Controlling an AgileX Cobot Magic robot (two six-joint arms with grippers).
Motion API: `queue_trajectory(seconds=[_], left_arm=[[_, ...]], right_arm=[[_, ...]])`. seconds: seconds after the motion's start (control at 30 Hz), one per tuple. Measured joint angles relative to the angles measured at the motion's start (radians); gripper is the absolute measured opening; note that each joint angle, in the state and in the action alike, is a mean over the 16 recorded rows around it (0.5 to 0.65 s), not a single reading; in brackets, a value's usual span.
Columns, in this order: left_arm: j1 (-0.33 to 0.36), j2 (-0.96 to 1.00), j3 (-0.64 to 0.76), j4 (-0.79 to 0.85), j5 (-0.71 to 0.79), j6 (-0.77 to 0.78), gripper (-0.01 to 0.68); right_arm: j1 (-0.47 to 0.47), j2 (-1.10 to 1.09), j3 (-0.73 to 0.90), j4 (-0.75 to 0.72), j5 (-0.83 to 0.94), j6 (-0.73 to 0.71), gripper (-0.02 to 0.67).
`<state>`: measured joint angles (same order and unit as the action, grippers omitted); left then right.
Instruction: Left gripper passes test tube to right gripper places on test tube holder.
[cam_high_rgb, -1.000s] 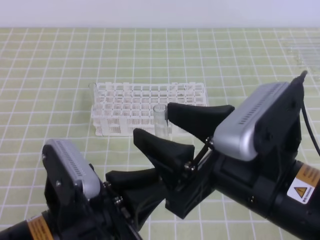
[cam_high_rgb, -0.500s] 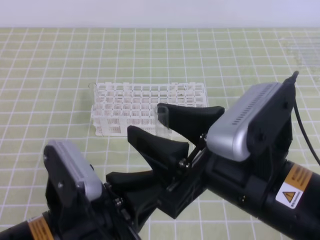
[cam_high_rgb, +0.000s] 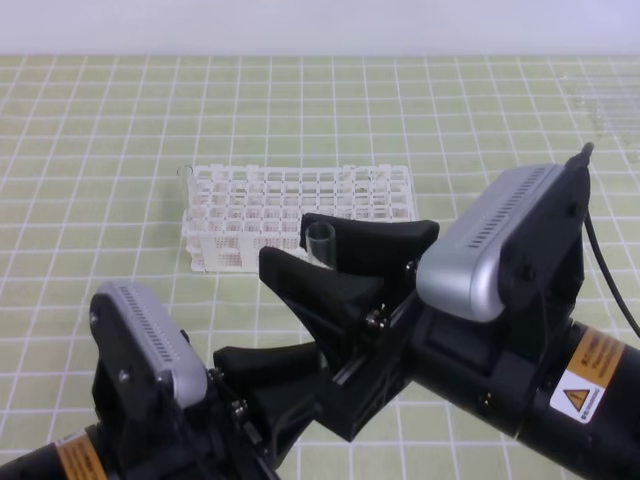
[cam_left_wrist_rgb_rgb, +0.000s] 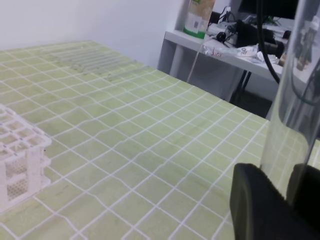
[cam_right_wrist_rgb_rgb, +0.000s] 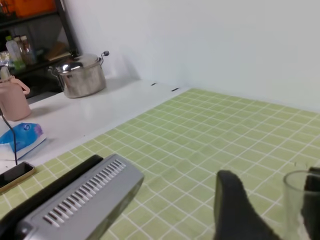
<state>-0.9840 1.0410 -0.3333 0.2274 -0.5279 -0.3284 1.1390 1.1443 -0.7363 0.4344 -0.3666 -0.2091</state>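
Green grid mat; left hand pinches test tube; right hand spread; warning-triangle sticker.

Clear test tube upright, open rim up, white lattice test tube holder behind

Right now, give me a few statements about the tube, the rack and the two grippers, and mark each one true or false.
1. The test tube stands upright between the fingers of the right gripper. True.
2. The tube is already in the rack. False: it is held in the air in front of the rack.
3. The left gripper is shut on the tube's lower part. True.
4. The rack is black. False: it is white.
5. The mat is plain white. False: it is green with a white grid.
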Motion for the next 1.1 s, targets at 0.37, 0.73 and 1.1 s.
queue_trajectory(seconds=[0.37, 0.73, 1.1], left_arm=[[0.0, 0.001, 0.0, 0.001, 0.021, 0.024, 0.034], [0.0, 0.001, 0.0, 0.002, 0.011, 0.027, 0.026], [-0.001, 0.001, 0.0, 0.0, -0.02, 0.027, 0.22]], right_arm=[[0.0, 0.0, 0.0, 0.004, 0.023, 0.012, 0.246], [-0.004, 0.0, 0.0, -0.002, 0.035, -0.001, 0.139], [-0.003, -0.004, -0.001, -0.001, 0.048, 0.003, 0.102]])
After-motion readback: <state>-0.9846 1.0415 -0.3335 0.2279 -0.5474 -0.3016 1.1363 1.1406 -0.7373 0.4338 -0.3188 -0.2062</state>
